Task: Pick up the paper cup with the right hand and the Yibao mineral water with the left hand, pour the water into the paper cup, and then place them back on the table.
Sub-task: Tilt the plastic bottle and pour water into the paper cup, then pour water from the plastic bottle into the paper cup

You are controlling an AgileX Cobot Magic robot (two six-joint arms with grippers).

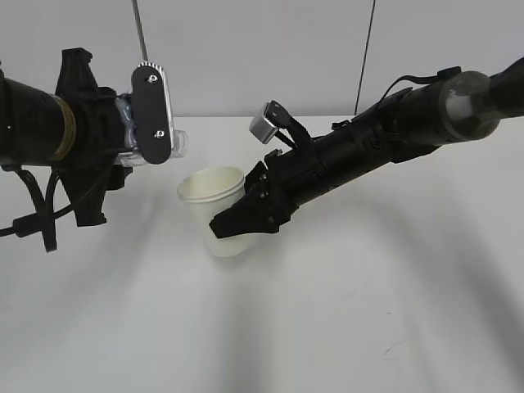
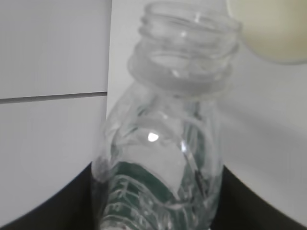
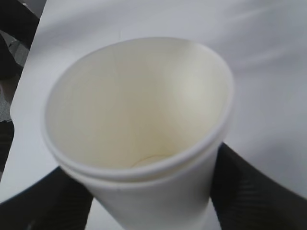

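Observation:
My left gripper (image 1: 129, 137) is shut on the Yibao mineral water bottle (image 1: 180, 144) and holds it on its side in the air, capless neck pointing right, just above and left of the paper cup (image 1: 211, 196). In the left wrist view the clear ribbed bottle (image 2: 168, 143) fills the middle between the black jaws of the left gripper (image 2: 156, 213), and the cup's rim (image 2: 276, 28) shows at the top right. My right gripper (image 1: 239, 221) is shut on the cup's lower wall. In the right wrist view the cup (image 3: 139, 110) looks dry inside, with black fingers (image 3: 261, 191) either side.
The white table (image 1: 368, 311) stretches around both arms, with a tiny dark scuff (image 1: 394, 350) at the front right. A pale wall and two thin dark cables (image 1: 366, 49) stand behind. I cannot tell whether the cup's base touches the table.

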